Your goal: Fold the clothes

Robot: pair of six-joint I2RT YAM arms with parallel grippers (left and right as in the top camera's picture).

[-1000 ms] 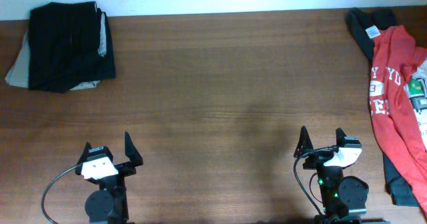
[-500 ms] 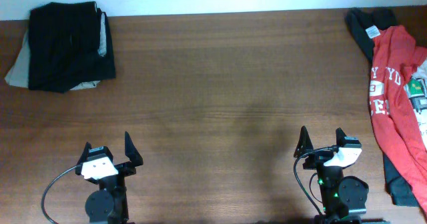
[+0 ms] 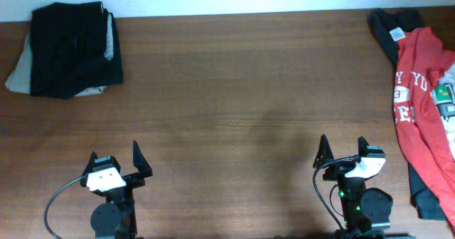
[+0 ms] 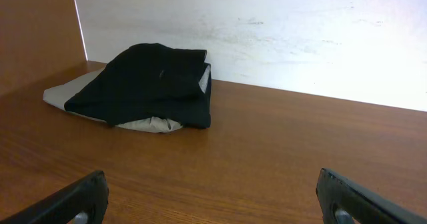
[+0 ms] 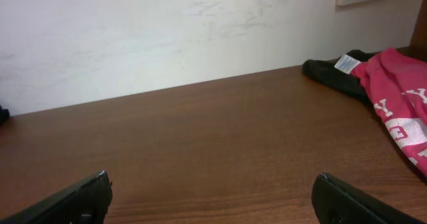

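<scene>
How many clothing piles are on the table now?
2: a folded black-and-beige stack far left, and a loose heap topped by the red T-shirt at the right edge, partly cut off.

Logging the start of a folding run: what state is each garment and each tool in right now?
red T-shirt: unfolded, rumpled, lying over the dark garment.
dark garment: unfolded, partly under it.
black garment: folded, stacked on the beige garment.
beige garment: mostly covered, fold unclear.
left tool: open, empty.
right tool: open, empty.
</scene>
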